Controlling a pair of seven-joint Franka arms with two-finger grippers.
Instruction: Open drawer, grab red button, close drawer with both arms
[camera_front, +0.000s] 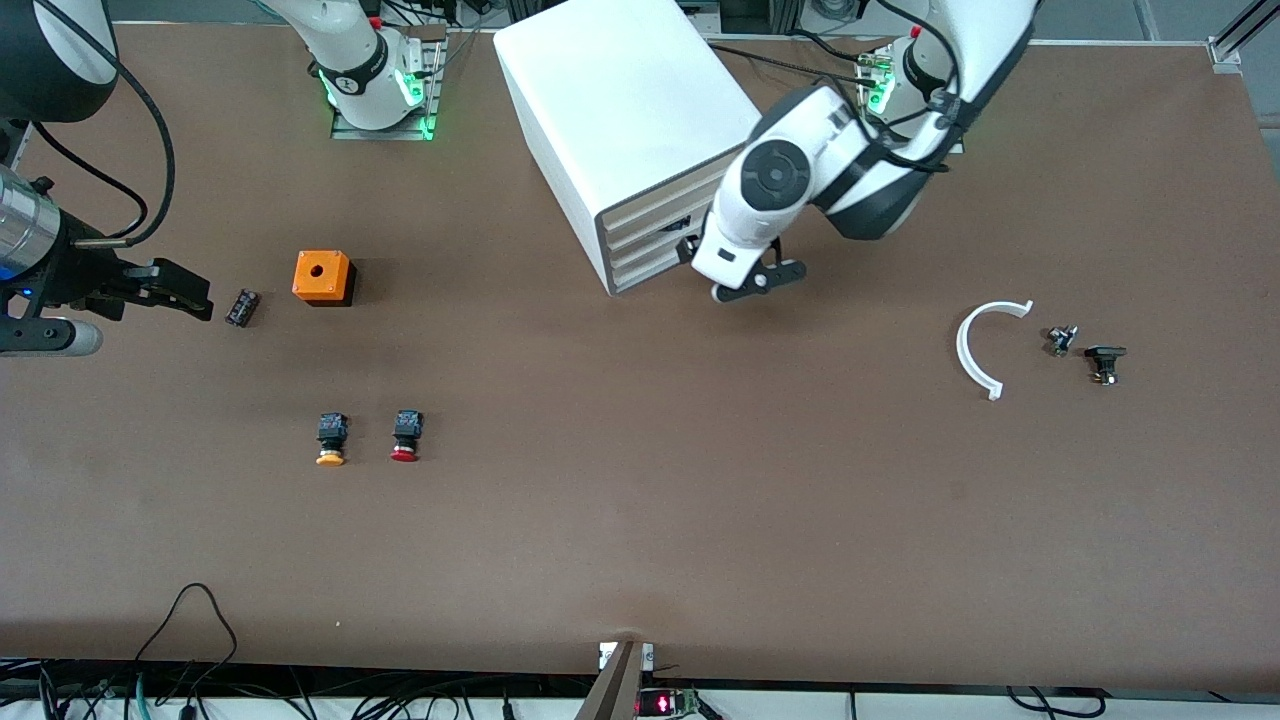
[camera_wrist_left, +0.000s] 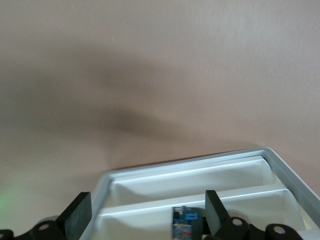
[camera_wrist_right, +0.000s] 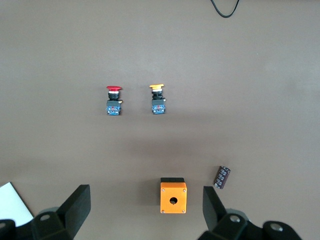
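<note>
The red-capped button (camera_front: 405, 437) lies on the table toward the right arm's end, beside an orange-yellow-capped one (camera_front: 331, 440). Both show in the right wrist view, the red one (camera_wrist_right: 114, 100) beside the yellow one (camera_wrist_right: 158, 98). The white drawer cabinet (camera_front: 620, 120) stands at the table's middle near the bases, its drawers (camera_front: 650, 240) shut. My left gripper (camera_front: 745, 283) is open at the drawer fronts (camera_wrist_left: 200, 175). In its wrist view the gripper (camera_wrist_left: 145, 217) has a small blue-and-black piece (camera_wrist_left: 184, 223) beside one finger (camera_wrist_left: 214, 210). My right gripper (camera_front: 190, 297) hangs open and empty (camera_wrist_right: 145, 210).
An orange box with a hole (camera_front: 322, 277) and a small black cylinder (camera_front: 242, 307) lie by the right gripper; both show in its wrist view, box (camera_wrist_right: 173, 195), cylinder (camera_wrist_right: 222, 177). A white curved piece (camera_front: 985, 345) and two small dark parts (camera_front: 1060, 340) (camera_front: 1105, 362) lie toward the left arm's end.
</note>
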